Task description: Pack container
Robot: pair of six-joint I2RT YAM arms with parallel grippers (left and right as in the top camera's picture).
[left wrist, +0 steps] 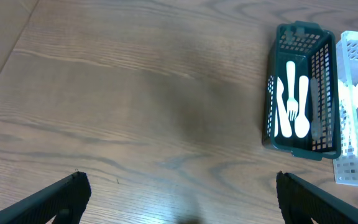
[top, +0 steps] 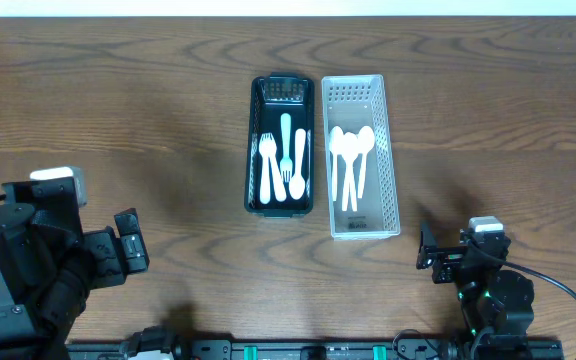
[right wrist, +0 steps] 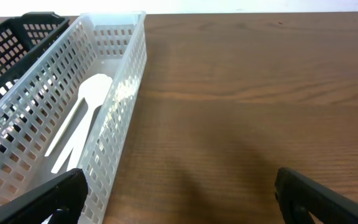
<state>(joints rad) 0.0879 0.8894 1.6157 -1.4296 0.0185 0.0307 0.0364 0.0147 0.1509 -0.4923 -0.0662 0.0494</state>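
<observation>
A dark green perforated basket stands at the table's middle and holds white plastic forks. A white perforated basket stands just right of it and holds white plastic spoons. Both baskets also show in the left wrist view, the green one and the white one. In the right wrist view the white basket is at left with spoons inside. My left gripper is open and empty at the near left. My right gripper is open and empty, just right of the white basket's near end.
The wooden table spreads to both sides of the baskets. The left arm's black body sits at the near left edge and the right arm's base at the near right edge.
</observation>
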